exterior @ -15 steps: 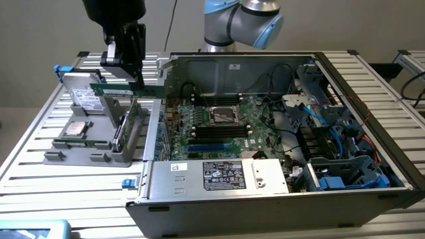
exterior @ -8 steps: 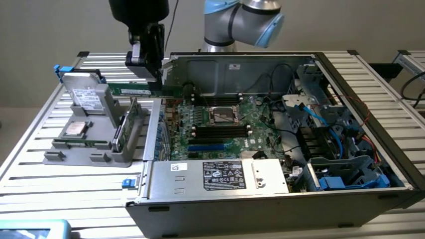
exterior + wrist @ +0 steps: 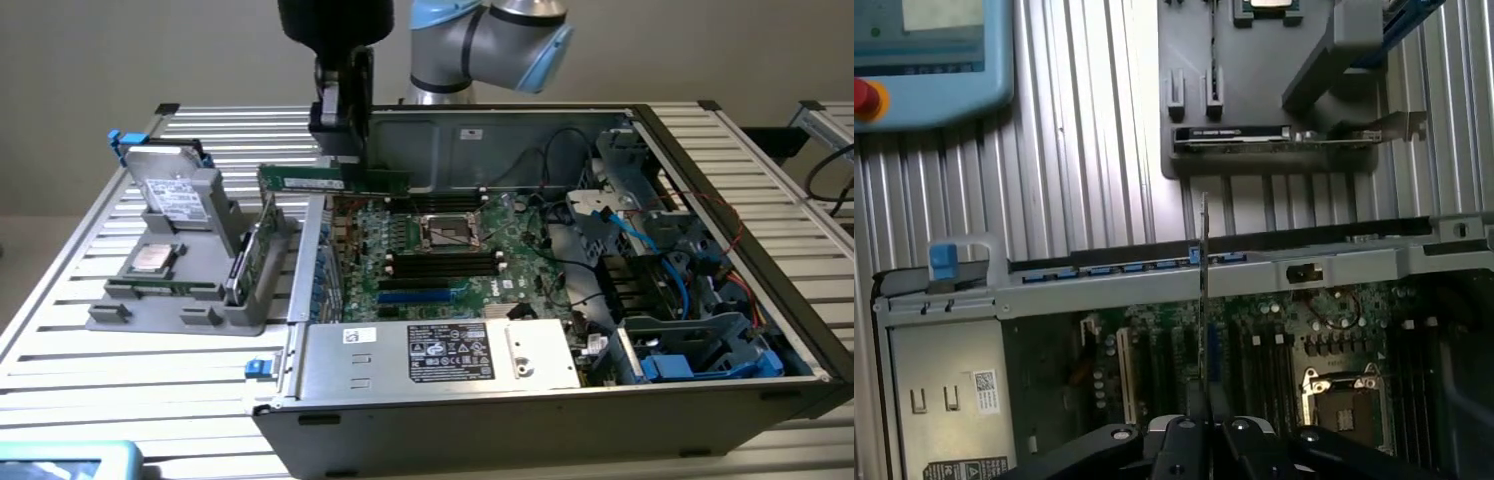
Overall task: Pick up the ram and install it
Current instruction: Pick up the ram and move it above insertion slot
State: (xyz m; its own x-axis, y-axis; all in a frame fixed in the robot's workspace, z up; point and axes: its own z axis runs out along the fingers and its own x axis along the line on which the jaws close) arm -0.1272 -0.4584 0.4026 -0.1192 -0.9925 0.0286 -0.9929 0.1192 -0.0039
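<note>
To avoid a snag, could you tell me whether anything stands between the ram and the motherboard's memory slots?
Nothing visible does: the gripper holds the ram above the open case, and the memory slots lie uncovered.

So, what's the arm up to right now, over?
Gripper shut on ram. Ram aloft over motherboard in open computer case, not seated. No obstruction seen.

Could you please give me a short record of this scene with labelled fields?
gripper: gripper shut on the ram
ram: ram held level in the air, not seated in any slot
ram position: over the side wall of the open computer case and the edge of the motherboard
beside case: grey fixture at the exterior view's left, carrying a drive
surface: slatted metal table
</note>
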